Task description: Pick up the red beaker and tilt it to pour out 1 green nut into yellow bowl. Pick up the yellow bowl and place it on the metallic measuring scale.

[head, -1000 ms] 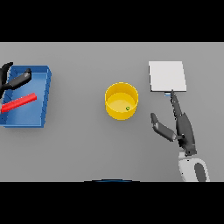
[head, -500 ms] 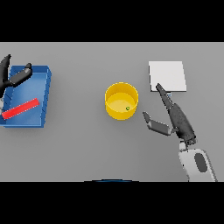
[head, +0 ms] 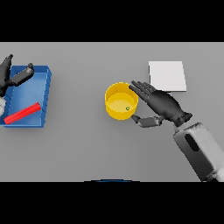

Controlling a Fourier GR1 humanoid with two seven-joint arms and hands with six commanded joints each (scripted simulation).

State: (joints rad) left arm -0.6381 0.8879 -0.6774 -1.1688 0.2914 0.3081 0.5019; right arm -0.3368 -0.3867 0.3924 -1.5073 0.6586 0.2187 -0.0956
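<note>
At table centre: yellow bowl (head: 121,101), upright, w/ one green nut (head: 127,108) lying on its floor toward the right side. Pour step thus looks done; step in hand judged to be the bowl pick-up.

Just right of bowl: right hand (head: 159,105), spread open, fingers (head: 140,88) extended along the bowl's right rim, thumb (head: 146,121) bent in below, near the bowl's near-right wall. Touching or only just beside – can't tell. Not closed round the bowl yet; nothing held.

Far right of bowl: metallic measuring scale (head: 167,75), flat pale square, nothing on it, close behind the right hand's fingers.

Far left: blue tray (head: 44,96) holding red beaker (head: 22,113), lying on its side, slanted, in the tray's near part. Contents of beaker not visible. Left hand (head: 12,75) over the tray's far-left corner, fingers relaxed and apart, gripping nothing, apart from the beaker.

Next move, as judged: close fingers + thumb across the bowl wall for a firm pinch, lift w/o tipping so the nut stays in, carry right and far, set down square on the scale plate. Short trip, but bowl rim is thin and wall curved – risk of slip or tilt if grip sits only on one edge.
</note>
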